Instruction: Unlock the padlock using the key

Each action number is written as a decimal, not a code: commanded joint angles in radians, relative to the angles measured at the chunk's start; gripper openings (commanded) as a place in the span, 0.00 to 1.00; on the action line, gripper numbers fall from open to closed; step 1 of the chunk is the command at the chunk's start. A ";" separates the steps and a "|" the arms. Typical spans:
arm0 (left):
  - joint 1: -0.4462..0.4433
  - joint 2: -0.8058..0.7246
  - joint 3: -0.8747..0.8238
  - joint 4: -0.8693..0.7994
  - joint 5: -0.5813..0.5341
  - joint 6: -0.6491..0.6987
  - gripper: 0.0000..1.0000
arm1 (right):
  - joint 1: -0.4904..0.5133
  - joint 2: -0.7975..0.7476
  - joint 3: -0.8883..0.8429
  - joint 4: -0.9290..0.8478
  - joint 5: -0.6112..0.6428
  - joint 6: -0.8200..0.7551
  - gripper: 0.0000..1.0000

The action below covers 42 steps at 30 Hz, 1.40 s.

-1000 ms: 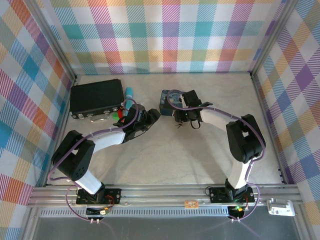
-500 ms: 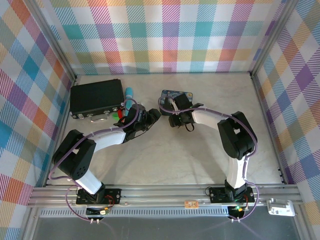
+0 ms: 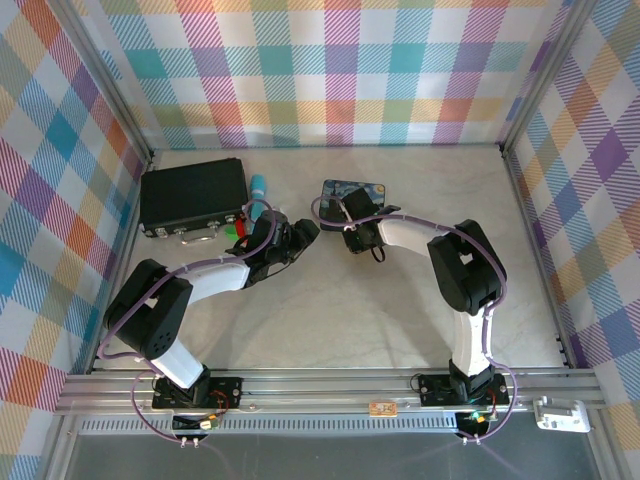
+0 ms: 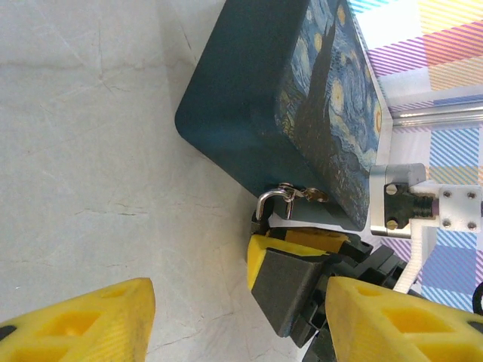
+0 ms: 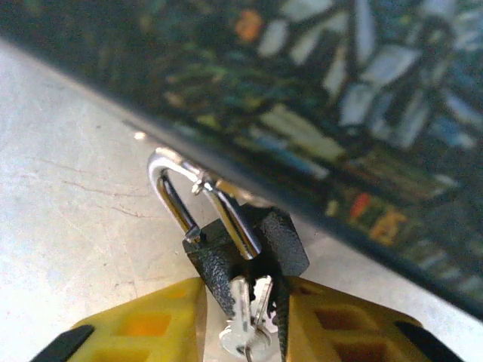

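Note:
The padlock [image 5: 240, 245], small with a black textured body, hangs by its silvery shackle [image 5: 175, 197] from the hasp of the blue-and-yellow Starry Night box [image 4: 302, 98]. My right gripper [image 5: 243, 332] is closing on the padlock's body, a yellow finger [image 5: 143, 328] on each side. Two small silvery keys [image 5: 245, 328] on a ring sit between those fingers against the padlock's underside; whether one is in the keyhole I cannot tell. My left gripper [image 4: 238, 294] stands open just in front, looking at the shackle [image 4: 272, 202] and the right gripper's fingers [image 4: 290, 275].
A black case [image 3: 193, 195] lies at the back left, with a light-blue cylinder [image 3: 258, 185] and small green and red items [image 3: 238, 228] beside it. The box [image 3: 352, 190] sits mid-table. Both grippers [image 3: 300, 235] [image 3: 352, 238] meet near its front edge.
The right wrist has come down, uncovering more of the painted lid, and the right elbow has swung left. The left arm has barely moved.

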 commanded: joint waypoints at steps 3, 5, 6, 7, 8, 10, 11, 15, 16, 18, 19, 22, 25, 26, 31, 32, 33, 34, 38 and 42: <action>0.012 0.017 -0.017 0.055 0.021 -0.008 0.61 | 0.005 0.009 0.009 -0.010 -0.040 -0.068 0.13; 0.012 0.034 -0.022 0.085 0.030 -0.016 0.61 | -0.006 0.004 0.012 -0.013 -0.088 -0.095 0.06; 0.011 0.042 -0.025 0.100 0.035 -0.021 0.61 | -0.014 0.000 0.012 -0.013 -0.115 -0.111 0.04; 0.011 0.051 -0.026 0.116 0.040 -0.023 0.61 | -0.024 -0.004 0.012 -0.014 -0.142 -0.129 0.02; 0.012 0.059 -0.025 0.129 0.041 -0.024 0.61 | -0.032 -0.006 0.014 -0.014 -0.163 -0.148 0.01; 0.011 0.080 -0.021 0.155 0.053 -0.022 0.60 | -0.054 -0.013 0.019 -0.024 -0.229 -0.196 0.00; 0.011 0.094 -0.017 0.166 0.060 -0.019 0.59 | -0.065 -0.018 0.024 -0.029 -0.269 -0.220 0.00; 0.008 0.168 0.018 0.209 0.086 -0.017 0.55 | -0.082 -0.019 0.062 -0.065 -0.337 -0.326 0.00; 0.008 0.184 0.024 0.227 0.089 -0.026 0.54 | -0.084 -0.012 0.074 -0.081 -0.346 -0.349 0.00; 0.004 0.215 0.031 0.274 0.088 -0.042 0.51 | -0.102 0.009 0.109 -0.133 -0.414 -0.383 0.00; 0.001 0.225 0.039 0.282 0.086 -0.042 0.50 | -0.112 0.023 0.132 -0.153 -0.447 -0.387 0.00; -0.012 0.251 0.077 0.272 0.072 -0.033 0.50 | -0.138 0.063 0.192 -0.209 -0.531 -0.392 0.00; -0.025 0.280 0.111 0.270 0.055 -0.029 0.49 | -0.154 0.073 0.213 -0.225 -0.593 -0.387 0.00; -0.029 0.291 0.121 0.273 0.048 -0.031 0.48 | -0.162 0.073 0.214 -0.227 -0.615 -0.379 0.00; -0.043 0.332 0.158 0.267 -0.001 -0.036 0.47 | -0.184 0.083 0.218 -0.237 -0.665 -0.351 0.00; -0.044 0.341 0.163 0.267 -0.006 -0.042 0.47 | -0.183 0.084 0.216 -0.237 -0.660 -0.350 0.00; -0.044 0.346 0.164 0.273 -0.009 -0.049 0.47 | -0.184 0.083 0.214 -0.238 -0.654 -0.344 0.00; -0.044 0.348 0.162 0.273 -0.014 -0.053 0.47 | -0.184 0.079 0.208 -0.234 -0.644 -0.340 0.00; -0.044 0.327 0.147 0.264 -0.026 -0.053 0.48 | -0.182 0.050 0.162 -0.181 -0.587 -0.310 0.00; -0.043 0.319 0.141 0.253 -0.026 -0.064 0.50 | -0.161 0.057 0.168 -0.177 -0.517 -0.299 0.09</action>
